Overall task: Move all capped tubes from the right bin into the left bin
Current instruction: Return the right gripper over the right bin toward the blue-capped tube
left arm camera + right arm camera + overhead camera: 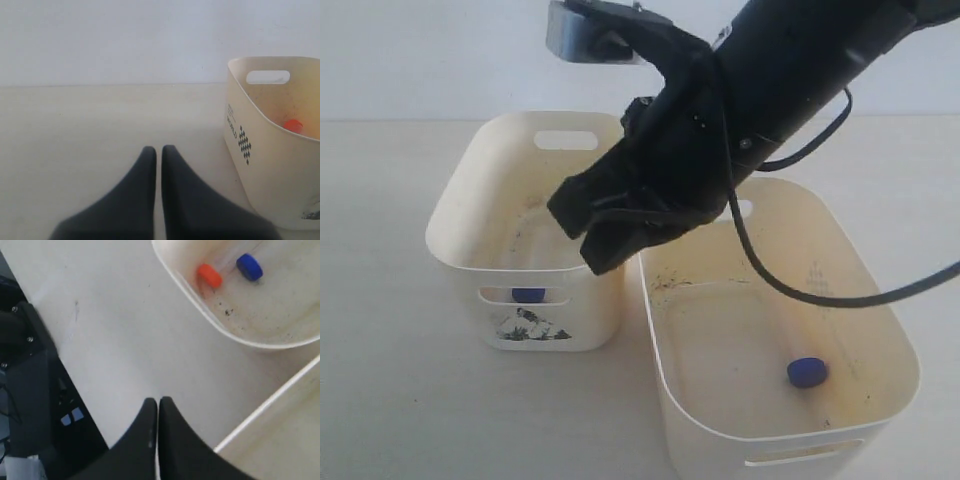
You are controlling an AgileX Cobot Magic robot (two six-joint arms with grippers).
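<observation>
exterior view: two cream, smooth-walled oblong plastic bins with rounded corners and handle slots stand on a pale matte table (390,380). the left bin (470,215), at left centre of the frame, bears a small black ink drawing on its front wall; a dark blue round cap (528,295) shows through its front slot. the right bin (880,330), at lower right, has a speckled floor on which lies one capped tube (807,372) with a dark blue cap. the black right pincer (582,235) hangs over the gap between the bins, its tapered fingers clenched on nothing. right wrist view: an orange-red cap (209,275) and the blue cap lie side by side in the left bin. left wrist view: the left pincer (157,150), matte black, is clenched and empty over bare table.
</observation>
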